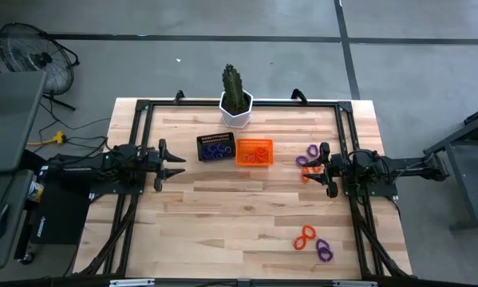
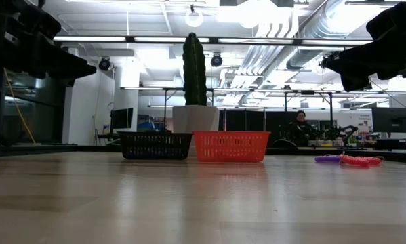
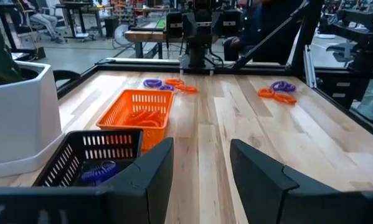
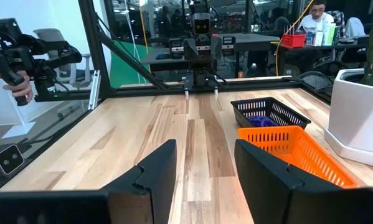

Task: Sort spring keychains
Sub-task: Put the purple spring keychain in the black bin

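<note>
Hovering at the table's left with fingers parted and holding nothing, left gripper. Sitting already sorted: purple spring keychains in black basket, orange ones in orange basket, number inside not clear. Waiting still on the wood: about four loops under right gripper, also parted and empty, and four more near the front edge
</note>
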Available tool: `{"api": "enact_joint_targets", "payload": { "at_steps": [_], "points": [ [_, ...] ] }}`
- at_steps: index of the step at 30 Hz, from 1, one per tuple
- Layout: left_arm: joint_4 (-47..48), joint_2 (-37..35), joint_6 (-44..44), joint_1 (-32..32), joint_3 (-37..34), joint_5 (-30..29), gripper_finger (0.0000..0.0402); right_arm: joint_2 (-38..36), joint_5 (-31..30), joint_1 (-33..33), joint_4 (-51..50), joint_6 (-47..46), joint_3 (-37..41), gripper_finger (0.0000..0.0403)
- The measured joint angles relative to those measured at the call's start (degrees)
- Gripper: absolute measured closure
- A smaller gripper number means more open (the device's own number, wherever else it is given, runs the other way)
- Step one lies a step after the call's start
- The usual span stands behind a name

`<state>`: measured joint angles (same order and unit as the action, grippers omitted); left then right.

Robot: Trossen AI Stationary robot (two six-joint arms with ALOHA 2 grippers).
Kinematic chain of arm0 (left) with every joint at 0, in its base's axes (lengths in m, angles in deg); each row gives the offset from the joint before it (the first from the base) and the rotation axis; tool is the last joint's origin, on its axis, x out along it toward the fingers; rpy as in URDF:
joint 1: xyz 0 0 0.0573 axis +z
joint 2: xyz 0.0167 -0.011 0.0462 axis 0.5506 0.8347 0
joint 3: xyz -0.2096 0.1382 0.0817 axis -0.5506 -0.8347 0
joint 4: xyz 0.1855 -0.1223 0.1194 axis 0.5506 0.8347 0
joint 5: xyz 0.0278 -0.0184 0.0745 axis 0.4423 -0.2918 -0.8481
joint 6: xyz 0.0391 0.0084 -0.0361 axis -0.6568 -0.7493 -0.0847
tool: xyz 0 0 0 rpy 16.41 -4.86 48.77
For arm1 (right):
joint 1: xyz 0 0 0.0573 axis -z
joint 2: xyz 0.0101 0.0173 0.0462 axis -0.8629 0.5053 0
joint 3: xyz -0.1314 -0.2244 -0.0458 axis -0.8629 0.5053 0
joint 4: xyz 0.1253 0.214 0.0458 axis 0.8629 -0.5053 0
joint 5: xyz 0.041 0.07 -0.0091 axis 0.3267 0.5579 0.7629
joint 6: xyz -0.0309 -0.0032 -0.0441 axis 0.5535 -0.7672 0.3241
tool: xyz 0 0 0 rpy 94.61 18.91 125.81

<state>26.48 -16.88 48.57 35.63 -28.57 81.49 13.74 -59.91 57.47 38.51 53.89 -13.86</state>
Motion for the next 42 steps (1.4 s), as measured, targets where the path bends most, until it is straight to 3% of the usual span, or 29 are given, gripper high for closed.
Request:
{"api": "enact_joint_targets", "payload": {
  "at_steps": [16,22,35,42],
  "points": [
    [-2.49,-0.02,0.02,0.0,-0.22,-0.2,0.0245,-0.01,-0.02,-0.01,0.0,0.4,0.01,0.0245],
    [-2.53,0.0,0.02,0.0,-0.22,-0.2,0.0245,-0.02,-0.01,0.0,0.0,9.62,-0.01,0.0246],
    [-2.73,-0.02,0.02,0.02,-0.2,-0.22,0.0245,-0.01,-0.13,-0.01,0.0,4.33,0.0,0.0245],
    [-2.75,-0.01,0.02,0.0,-0.17,-0.22,0.0245,0.0,-5.1,-0.02,0.31,-2.85,-0.08,0.0245]
  ]
}}
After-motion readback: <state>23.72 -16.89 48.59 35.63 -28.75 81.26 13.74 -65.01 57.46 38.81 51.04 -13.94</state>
